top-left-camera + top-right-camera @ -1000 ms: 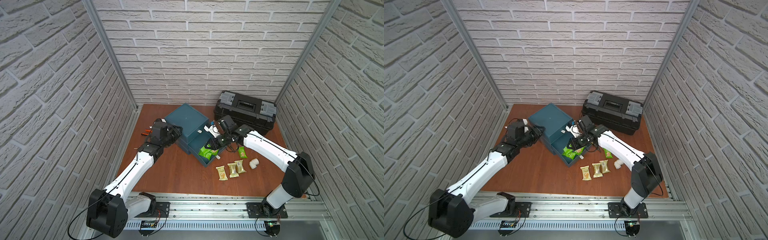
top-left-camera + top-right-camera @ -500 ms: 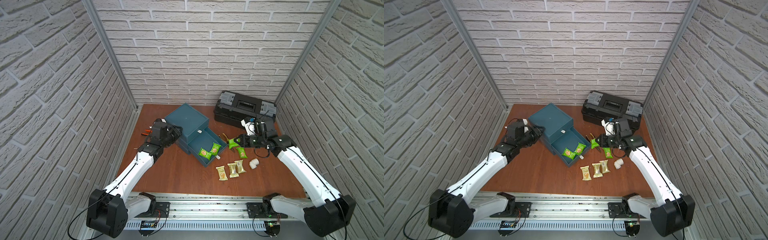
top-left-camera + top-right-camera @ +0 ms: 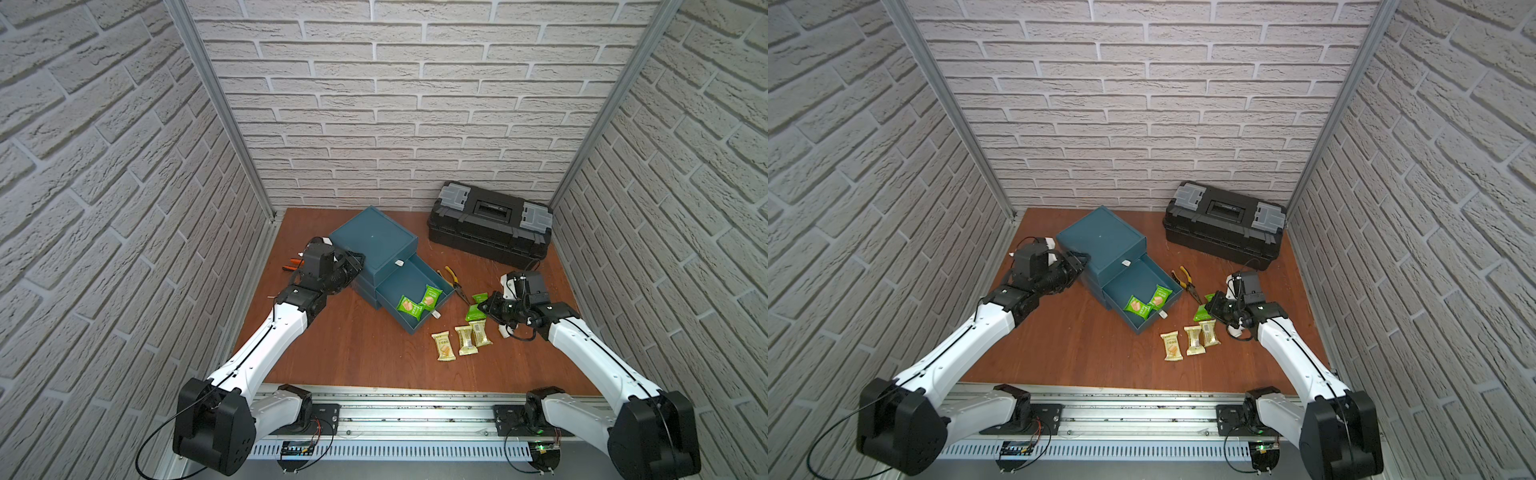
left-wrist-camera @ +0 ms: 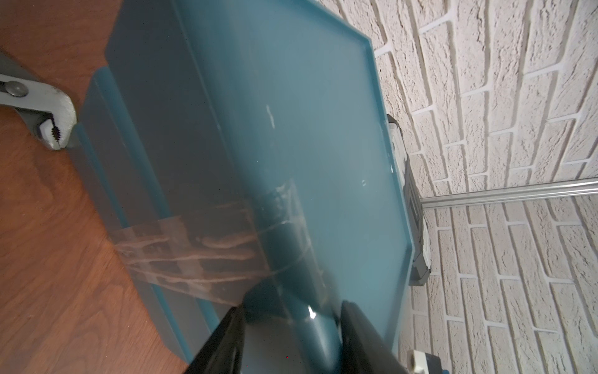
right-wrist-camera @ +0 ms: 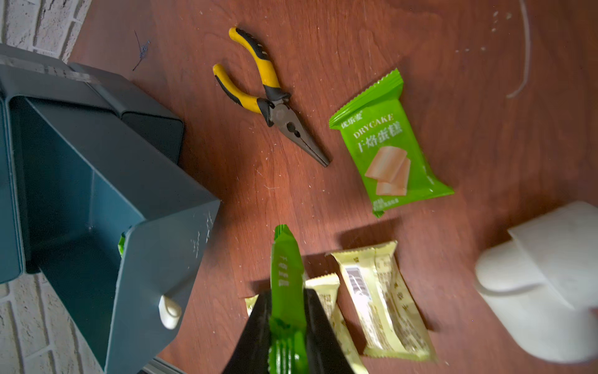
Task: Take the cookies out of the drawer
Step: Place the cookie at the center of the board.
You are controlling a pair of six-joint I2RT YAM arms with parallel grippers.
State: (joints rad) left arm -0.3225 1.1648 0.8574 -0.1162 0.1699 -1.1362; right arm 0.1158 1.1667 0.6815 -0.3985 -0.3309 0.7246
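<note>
The teal drawer unit [image 3: 376,243] has its middle drawer [image 3: 405,282] pulled open, with two green cookies [image 3: 409,306] [image 3: 1136,306] lying inside. My right gripper [image 5: 288,311] [image 3: 484,309] is shut on one green cookie packet [image 5: 286,275], held edge-up just above the table. Beside it lie another green packet [image 5: 388,152] [image 3: 480,297] and three pale gold packets [image 3: 465,340] [image 5: 382,301]. My left gripper [image 4: 291,311] [image 3: 358,259] is part open at the unit's rear left corner [image 4: 304,327].
Yellow-handled pliers [image 5: 268,97] [image 3: 455,282] lie between the drawer and the packets. A white pipe elbow [image 5: 543,291] sits right of the gold packets. A black toolbox [image 3: 490,226] stands at the back right. An orange-handled tool [image 3: 293,264] lies behind my left arm.
My right gripper lifted a green packet out of the drawer, swung right and came down beside the packets on the table. The left arm has not moved.
</note>
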